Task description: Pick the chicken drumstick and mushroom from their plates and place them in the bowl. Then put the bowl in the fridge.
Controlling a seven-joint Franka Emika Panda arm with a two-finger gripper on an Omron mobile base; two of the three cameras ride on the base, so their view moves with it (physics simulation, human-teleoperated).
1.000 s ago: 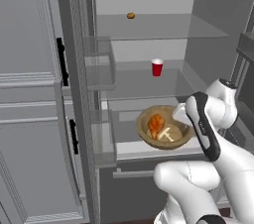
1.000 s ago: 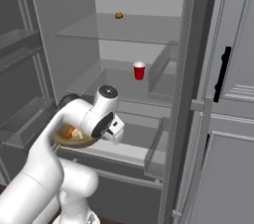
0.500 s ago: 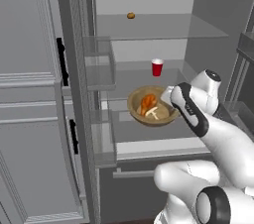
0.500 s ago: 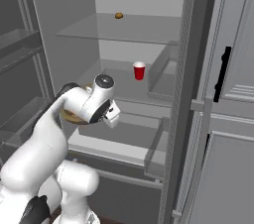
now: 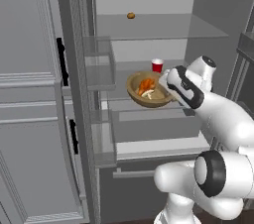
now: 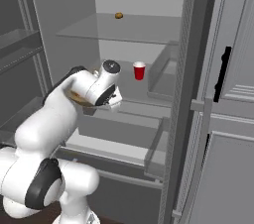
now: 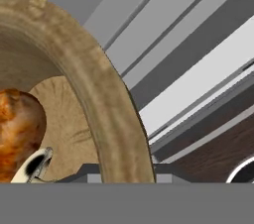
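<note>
The fridge stands open, and the arm reaches into it with the bowl. In the left base view the bowl hangs at the height of the middle glass shelf, a little in front of the red cup that stands on this shelf. The jaws are clamped on the right side of the bowl's rim; the fingertips themselves are hard to make out, because the white hand covers them.

Inside the bowl lies the chicken drumstick, orange-brown, and just beside it a pale piece that is the mushroom. The mushroom is very small here and its shape is not clear.

In the right base view the arm hides nearly all of the bowl; only a brown strip of the rim shows under the hand, to the left of the red cup. The food is not to be seen from this side.

In the hand view the thick wooden rim of the bowl curves across the picture and is cut off at the left edge and by the grey band at the bottom. The drumstick is cut by the left edge, and a cream end of the mushroom lies below it.

On the top shelf of the fridge, well above the bowl, sits a small brown thing; it is too small to say what it is.
</note>
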